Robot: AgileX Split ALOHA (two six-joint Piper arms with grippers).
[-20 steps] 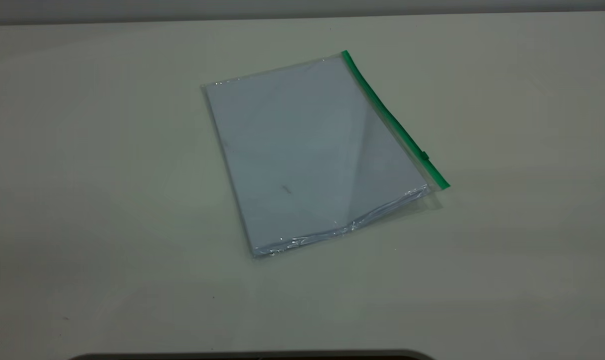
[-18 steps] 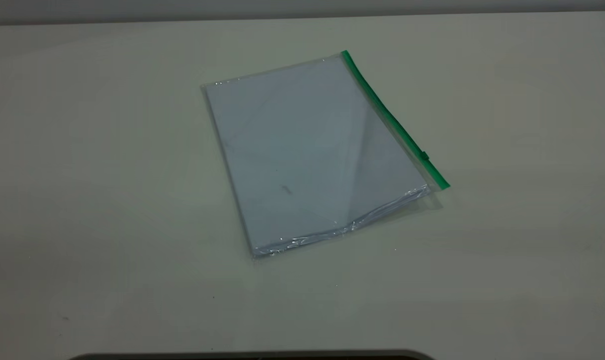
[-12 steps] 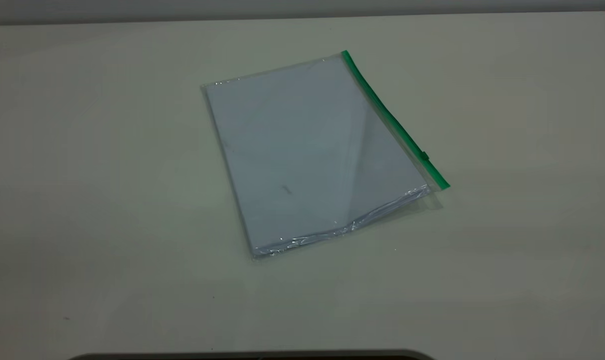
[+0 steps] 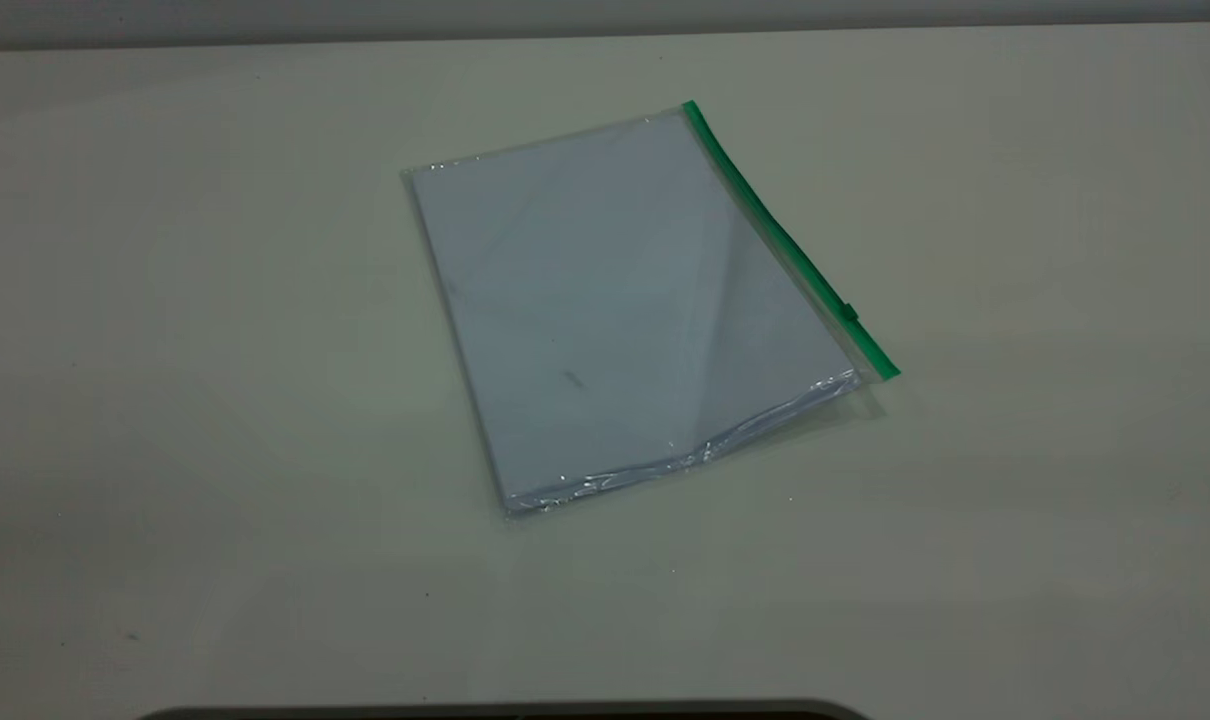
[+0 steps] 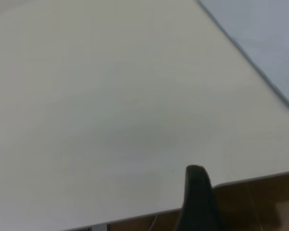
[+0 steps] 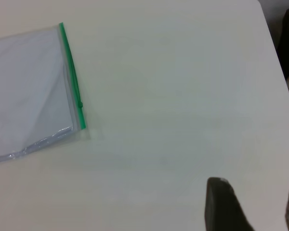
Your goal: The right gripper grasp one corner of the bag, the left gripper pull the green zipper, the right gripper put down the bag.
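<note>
- Exterior view: I log one bag (image 4: 625,310), flat on the desk (image 4: 165,400) near its middle. One green zipper (image 4: 780,235) runs along the edge on the right arm's side, its long axis going from the far end to the near end of that edge. One slider tab (image 4: 850,312) sits close to the near end. One corner (image 4: 887,370) where the strip ends lies nearest the right arm's side; I judge this the corner to take first. No arm shows here, so both are well apart from the bag.
- Left wrist view: one dark jaw tip of the left gripper (image 5: 197,192) hangs over the desk edge. Only a plain clear corner of the bag (image 5: 260,33) shows, well apart and ahead of it. These jaws are wide open.
- Right wrist view: two jaw tips of the right gripper (image 6: 257,204) show with bare desk between them, so I read the jaws as part open, holding nothing. The green zipper (image 6: 71,72) lies well ahead and off to one side, its strip lengthways to my line of approach, the corner (image 6: 82,126) at the nearer end. I judge the right arm the better placed.
</note>
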